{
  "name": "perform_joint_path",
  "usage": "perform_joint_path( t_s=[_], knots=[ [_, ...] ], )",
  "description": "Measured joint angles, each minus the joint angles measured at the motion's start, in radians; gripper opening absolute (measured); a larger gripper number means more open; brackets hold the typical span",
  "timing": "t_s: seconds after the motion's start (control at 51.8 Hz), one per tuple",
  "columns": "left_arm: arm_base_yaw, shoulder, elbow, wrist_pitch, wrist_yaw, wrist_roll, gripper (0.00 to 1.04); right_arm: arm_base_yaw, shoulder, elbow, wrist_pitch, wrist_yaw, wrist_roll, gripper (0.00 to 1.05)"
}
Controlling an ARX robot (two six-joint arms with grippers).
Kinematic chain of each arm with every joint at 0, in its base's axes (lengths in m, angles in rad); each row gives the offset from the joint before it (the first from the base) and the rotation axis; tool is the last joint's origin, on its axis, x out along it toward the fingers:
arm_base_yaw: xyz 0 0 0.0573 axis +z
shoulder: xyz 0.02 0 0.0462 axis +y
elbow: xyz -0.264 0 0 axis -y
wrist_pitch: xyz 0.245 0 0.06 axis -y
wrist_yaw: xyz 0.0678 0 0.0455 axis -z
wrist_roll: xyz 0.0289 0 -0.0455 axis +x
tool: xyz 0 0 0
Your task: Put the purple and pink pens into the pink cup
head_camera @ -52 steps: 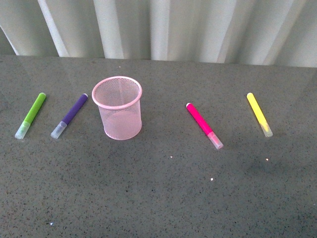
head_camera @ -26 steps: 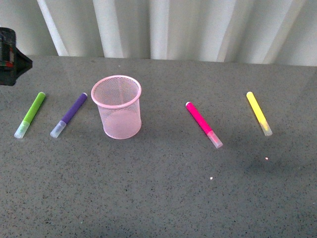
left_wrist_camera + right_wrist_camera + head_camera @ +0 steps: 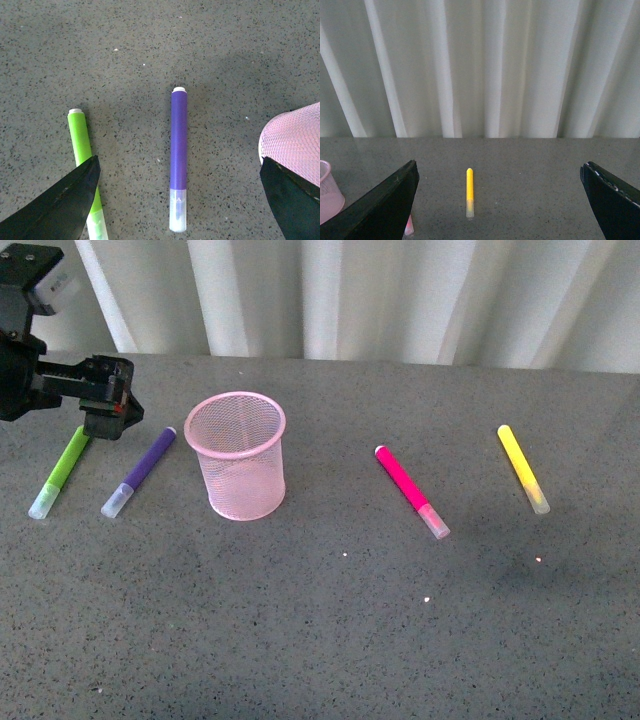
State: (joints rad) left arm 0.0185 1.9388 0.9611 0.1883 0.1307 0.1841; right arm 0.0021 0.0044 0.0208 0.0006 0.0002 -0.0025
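Four pens are seen lying flat on the grey table [image 3: 330, 630] in the front view: green marker [image 3: 62, 472], purple pen [image 3: 140, 472], pink pen [image 3: 411, 492], yellow marker [image 3: 523, 469], left to right. The pink cup [image 3: 245, 480] (light pink wire mesh, solid rolled rim) is stood upright between the purple and pink pens, nearer the purple, not touching it. The left gripper [image 3: 103, 420] is held over the purple pen.

Left wrist view: jaws are spread wide, nothing gripped. The purple pen is framed between them, dark purple barrel and clear cap.

Right wrist view: the right gripper [image 3: 499, 167] is also spread wide, nothing held; the yellow marker is centred ahead.
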Motion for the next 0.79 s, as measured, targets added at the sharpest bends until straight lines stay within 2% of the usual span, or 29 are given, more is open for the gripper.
perform_joint_path(
  t_s=[0.271, 0.792],
  knots=[
    [-0.012, 0.113, 0.114, -0.015, 0.0, 0.035, 0.98, 0.0, 0.0, 0.0, 0.0, 0.0, 0.0, 0.98],
    [-0.028, 0.27, 0.217, -0.027, 0.0, 0.086, 0.98, 0.0, 0.0, 0.0, 0.0, 0.0, 0.0, 0.98]
  ],
)
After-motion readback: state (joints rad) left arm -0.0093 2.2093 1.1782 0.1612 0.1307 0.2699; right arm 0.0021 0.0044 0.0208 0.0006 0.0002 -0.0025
